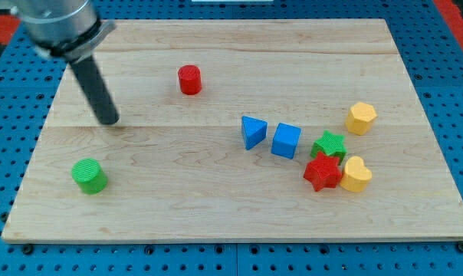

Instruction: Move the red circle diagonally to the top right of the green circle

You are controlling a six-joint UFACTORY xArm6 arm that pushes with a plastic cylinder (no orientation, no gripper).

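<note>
The red circle point(189, 80) is a short red cylinder on the wooden board, in the upper middle-left. The green circle point(89, 175) is a green cylinder near the board's lower left. The red circle lies up and to the right of the green one, well apart. My tip point(109, 120) is the lower end of the dark rod. It rests on the board left of and slightly below the red circle, and above the green circle. It touches no block.
A blue triangle point(253, 131) and a blue cube point(286, 141) sit right of centre. Further right are a green star point(329, 144), a red star point(322, 172), a yellow heart point(357, 174) and a yellow hexagon point(361, 117). A blue pegboard point(9, 161) surrounds the board.
</note>
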